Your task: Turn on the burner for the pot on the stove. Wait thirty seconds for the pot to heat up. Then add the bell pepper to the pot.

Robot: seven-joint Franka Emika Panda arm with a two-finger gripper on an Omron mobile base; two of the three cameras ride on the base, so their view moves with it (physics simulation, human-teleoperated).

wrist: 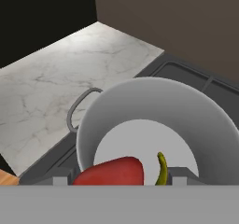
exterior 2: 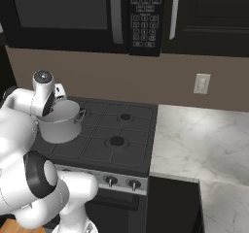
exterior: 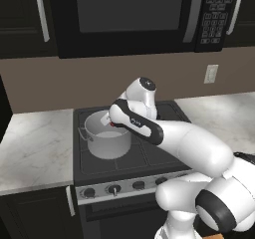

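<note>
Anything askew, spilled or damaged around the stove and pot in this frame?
Nothing stands out. The pot sits upright on the stove, empty inside, with no spill on the counter. The bell pepper is at the hand, over the pot's opening.

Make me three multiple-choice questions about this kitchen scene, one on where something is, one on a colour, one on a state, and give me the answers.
1. Where does the pot stand?
A. on the stove's left side
B. on the right counter
C. inside the microwave

2. What colour is the pepper?
A. yellow
B. red
C. purple

3. What is the state of the pepper?
A. lying on the pot's floor
B. resting on the counter
C. held in the pincer above the open pot

Answers:
1 A: the left base view shows the pot on the cooktop's left burners.
2 B: the hand view shows a red body with a green stem.
3 C: the hand view shows it between the fingertips, with the pot's bare floor beyond it.
</note>
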